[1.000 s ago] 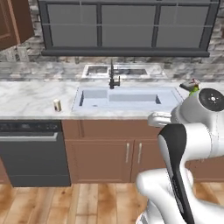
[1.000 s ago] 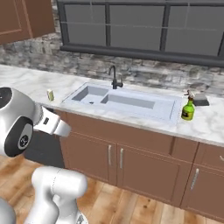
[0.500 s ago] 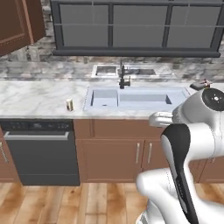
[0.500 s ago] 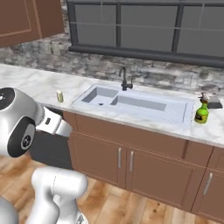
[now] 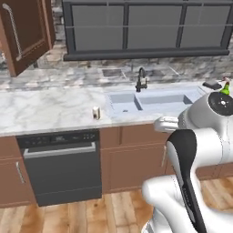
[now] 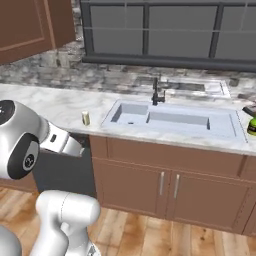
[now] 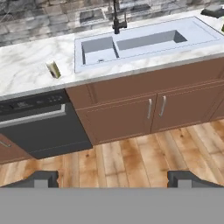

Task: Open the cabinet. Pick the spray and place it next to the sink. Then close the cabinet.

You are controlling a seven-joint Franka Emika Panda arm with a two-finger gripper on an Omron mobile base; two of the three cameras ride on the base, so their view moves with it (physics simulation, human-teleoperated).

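Note:
The brown wall cabinet [image 5: 26,36] hangs at the upper left, its door swung out with a long silver handle; its corner also shows in the right base view [image 6: 30,22]. The pale sink [image 5: 114,103] [image 6: 113,118] [image 7: 79,52] is set in the marble counter under a dark faucet [image 5: 141,81]. The green spray [image 5: 225,87] [image 6: 252,126] stands on the counter to the right of the sink, partly cut off. My gripper [image 7: 113,180] is open and holds nothing, looking from a distance at the lower cabinets and the wooden floor.
A small yellowish jar [image 5: 96,113] [image 7: 54,69] stands on the counter left of the sink. A dark dishwasher [image 5: 61,166] [image 7: 39,127] sits below it. A dark flat object [image 7: 214,10] lies at the counter's far right. A dark-framed window [image 5: 145,29] spans the wall above.
The base has driven left, so the whole scene has slid right in both base views. The open cabinet door has come further into view at the upper left. The jaws stay open.

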